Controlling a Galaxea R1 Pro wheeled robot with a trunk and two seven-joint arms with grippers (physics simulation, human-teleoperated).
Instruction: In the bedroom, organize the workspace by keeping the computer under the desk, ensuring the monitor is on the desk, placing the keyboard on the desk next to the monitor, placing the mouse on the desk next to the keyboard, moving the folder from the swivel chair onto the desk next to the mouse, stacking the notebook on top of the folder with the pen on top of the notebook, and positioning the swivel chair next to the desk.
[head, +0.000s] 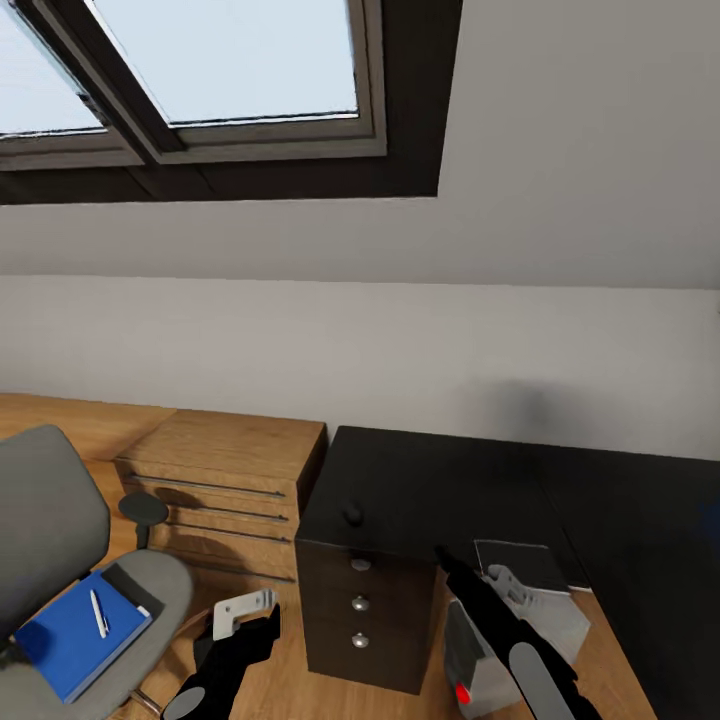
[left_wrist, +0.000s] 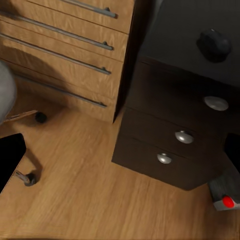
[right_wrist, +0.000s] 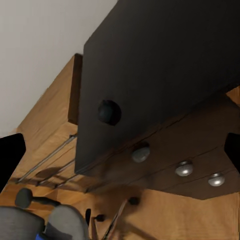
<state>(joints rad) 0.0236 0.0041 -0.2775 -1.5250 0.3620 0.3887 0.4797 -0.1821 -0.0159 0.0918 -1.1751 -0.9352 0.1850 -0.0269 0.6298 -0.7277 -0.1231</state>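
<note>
The black desk (head: 470, 480) has a small black mouse (head: 352, 516) near its left end, above three drawers with silver knobs (head: 360, 603). The silver-grey computer (head: 545, 615) stands under the desk, its red button (head: 462, 693) low on the front. At the left, the grey swivel chair (head: 45, 520) carries the blue folder (head: 70, 640), with the white pen (head: 98, 612) lying on it and the dark notebook (head: 130, 590) at its far corner. My left gripper (head: 245, 625) is open above the floor. My right gripper (head: 450, 562) is open by the desk's front edge. The monitor and keyboard are out of view.
A light wooden drawer chest (head: 225, 480) stands against the desk's left side, with the chair close in front of it. Wooden floor (left_wrist: 90, 200) lies between the chair's casters (left_wrist: 30, 177) and the desk drawers (left_wrist: 184, 136). A grey wall and skylights (head: 230, 60) are behind.
</note>
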